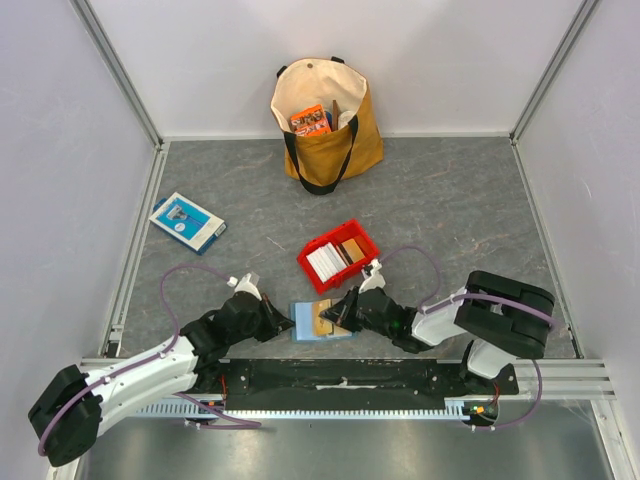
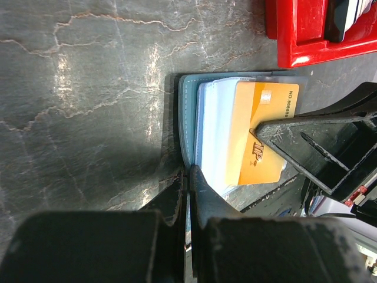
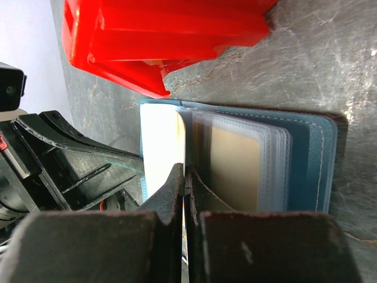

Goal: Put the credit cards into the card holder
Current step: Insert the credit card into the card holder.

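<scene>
The left gripper (image 2: pixel 188 177) has its black fingers pressed together on the near edge of the open teal-blue folding wallet (image 2: pixel 187 112), which lies just ahead of them on the grey marbled table (image 2: pixel 88 88). On the wallet's clear plastic sleeves, ahead and to the fingers' right, rests an orange plastic card (image 2: pixel 247 147), and the right gripper (image 2: pixel 265 131) reaches in from the right, its black tip pinched on that card. A red plastic bin (image 2: pixel 300 35) sits farther ahead on the right, apart from the wallet.

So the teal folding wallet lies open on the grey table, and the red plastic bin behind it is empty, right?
Not empty: the top external view shows the red plastic bin holding white and brown cards. The teal folding wallet does lie open on the grey table.
</scene>
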